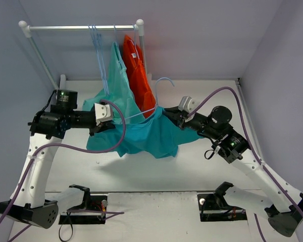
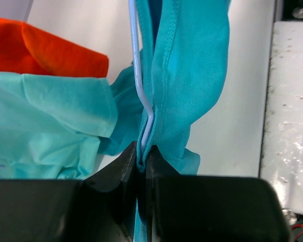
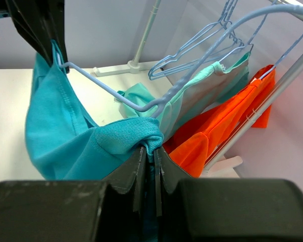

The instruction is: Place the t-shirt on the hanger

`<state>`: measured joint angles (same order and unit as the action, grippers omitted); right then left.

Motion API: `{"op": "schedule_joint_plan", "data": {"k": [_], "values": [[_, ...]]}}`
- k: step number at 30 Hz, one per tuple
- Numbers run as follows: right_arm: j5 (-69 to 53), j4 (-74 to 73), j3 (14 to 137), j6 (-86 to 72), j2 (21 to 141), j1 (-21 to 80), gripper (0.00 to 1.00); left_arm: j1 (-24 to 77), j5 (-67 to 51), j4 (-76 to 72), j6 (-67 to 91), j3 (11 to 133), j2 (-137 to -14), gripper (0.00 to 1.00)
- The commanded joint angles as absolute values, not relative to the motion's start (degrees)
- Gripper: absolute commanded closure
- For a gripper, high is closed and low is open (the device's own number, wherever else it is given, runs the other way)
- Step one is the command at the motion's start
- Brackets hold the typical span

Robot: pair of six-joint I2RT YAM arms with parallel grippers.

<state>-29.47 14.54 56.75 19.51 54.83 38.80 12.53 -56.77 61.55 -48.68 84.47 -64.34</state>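
Your left gripper point(image 2: 141, 157) is clamped on the t-shirt point(image 1: 146, 135) cloth together with the hanger point(image 2: 137, 75) wire. Your right gripper point(image 3: 149, 150) pinches a bunched fold of the t-shirt. The garment hangs stretched between both grippers, above the table point(image 1: 192, 161) and near the rail point(image 1: 81, 28).

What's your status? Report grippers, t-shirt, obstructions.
Left gripper shut on t-shirt and hanger wire. Right gripper shut on t-shirt. T-shirt slung between both. Mint garment, orange garment hanging close behind.
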Motion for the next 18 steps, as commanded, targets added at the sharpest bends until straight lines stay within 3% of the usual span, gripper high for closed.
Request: {"op": "schedule_joint_plan", "data": {"k": [1,11,14,18], "values": [[-33.4,18.09,57.23,18.38,54.67,38.85,1.0,12.85,-67.01,58.89,-46.56,84.38,-63.63,1.0],[-33.22,17.4,58.12,19.37,54.23,38.85,1.0,15.09,-67.49,58.97,-40.32,84.5,-66.58,0.96],[-33.13,17.14,58.74,20.24,54.33,38.85,1.0,16.3,-65.76,58.99,-39.24,85.1,-66.08,0.81],[-33.39,16.96,60.0,20.74,54.83,38.85,1.0,17.45,-63.69,58.98,-37.42,85.43,-65.74,0.78]]}}
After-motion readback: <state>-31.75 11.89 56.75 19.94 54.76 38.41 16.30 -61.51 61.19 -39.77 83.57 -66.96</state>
